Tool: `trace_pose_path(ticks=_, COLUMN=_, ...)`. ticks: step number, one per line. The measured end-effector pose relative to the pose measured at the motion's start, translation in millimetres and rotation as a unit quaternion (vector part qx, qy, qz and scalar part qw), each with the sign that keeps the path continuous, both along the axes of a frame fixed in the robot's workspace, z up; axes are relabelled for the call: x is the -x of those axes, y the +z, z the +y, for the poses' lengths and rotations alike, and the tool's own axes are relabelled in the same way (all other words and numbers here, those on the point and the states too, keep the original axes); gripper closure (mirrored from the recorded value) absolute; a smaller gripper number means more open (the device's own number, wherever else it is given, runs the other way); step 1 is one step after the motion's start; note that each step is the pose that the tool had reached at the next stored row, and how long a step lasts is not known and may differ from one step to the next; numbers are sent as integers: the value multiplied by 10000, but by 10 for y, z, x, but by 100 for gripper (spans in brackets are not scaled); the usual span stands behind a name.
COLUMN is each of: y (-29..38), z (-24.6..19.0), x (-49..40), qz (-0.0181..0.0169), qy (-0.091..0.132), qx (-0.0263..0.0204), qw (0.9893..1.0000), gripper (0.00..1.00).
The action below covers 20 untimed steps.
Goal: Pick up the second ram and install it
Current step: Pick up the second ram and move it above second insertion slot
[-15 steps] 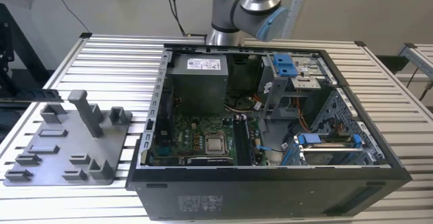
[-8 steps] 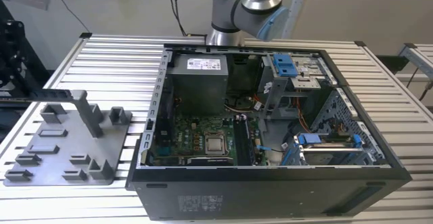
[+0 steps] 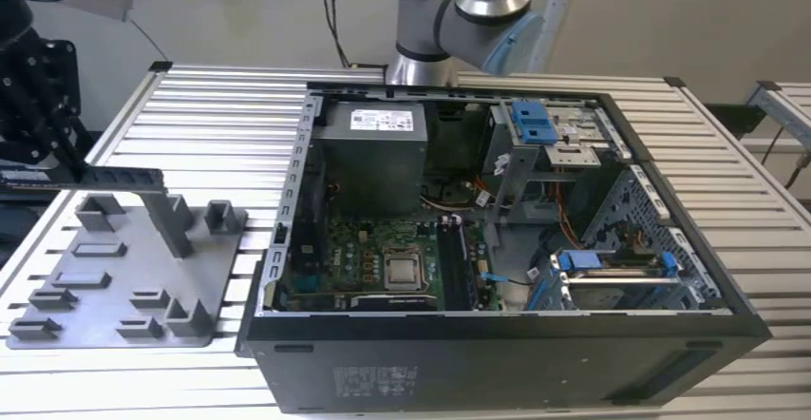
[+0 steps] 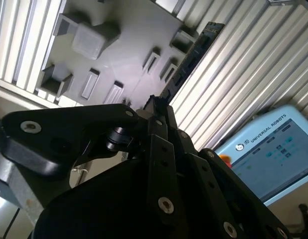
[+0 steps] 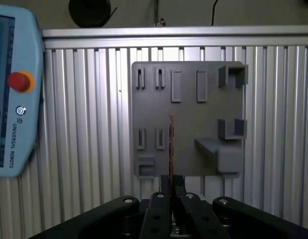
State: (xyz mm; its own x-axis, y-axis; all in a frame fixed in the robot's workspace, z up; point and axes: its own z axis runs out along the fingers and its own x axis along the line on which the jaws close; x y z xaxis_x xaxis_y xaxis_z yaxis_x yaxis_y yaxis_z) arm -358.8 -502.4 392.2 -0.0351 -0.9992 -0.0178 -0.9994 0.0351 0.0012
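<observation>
Grey plastic tray [image 3: 114, 282] is your landmark: it lies flat on the slatted aluminium table [image 3: 216, 106]. Above this tray you see the gripper [image 3: 51, 168], and its black fingers [image 5: 159, 209] are pressed together on the second ram [image 3: 108, 177] near its middle, with only the thin board between them.

In the exterior view the second ram is held about level over the far side of the tray, above the grey blocks. One end points toward the exterior view's right and reaches over the tall post of the tray. If it touches that post, you cannot tell from here.

In the first wrist view the gripper [image 5: 171, 186] holds the second ram [image 5: 171, 144] edge-on, so it looks like a slim dark strip across the middle of the tray [image 5: 189, 99], between the small slots and the bigger blocks. In the second wrist view the gripper [image 4: 156, 107] grips the dark board [image 4: 196, 52] near its middle, and the board runs along one edge of the tray [image 4: 124, 45].

Beside the tray, on the exterior view's right of it, stands the open computer case [image 3: 507, 363] with its motherboard [image 3: 367, 249] facing up. A teach pendant [image 5: 9, 99] lies on the other side of the tray, just off the table edge.
</observation>
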Motion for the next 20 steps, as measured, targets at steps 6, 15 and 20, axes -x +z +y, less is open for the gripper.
trace_pose_path(ticks=6, y=1, z=0, x=-210, qz=36, qy=0, qx=0, qw=10000, gripper=86)
trace_pose_path(ticks=15, y=1, z=-1, x=-516, qz=76, qy=0, qx=0, qw=10000, gripper=86)
trace_pose_path(ticks=20, y=0, z=-1, x=-670, qz=86, qy=0, qx=-1, qw=10000, gripper=86)
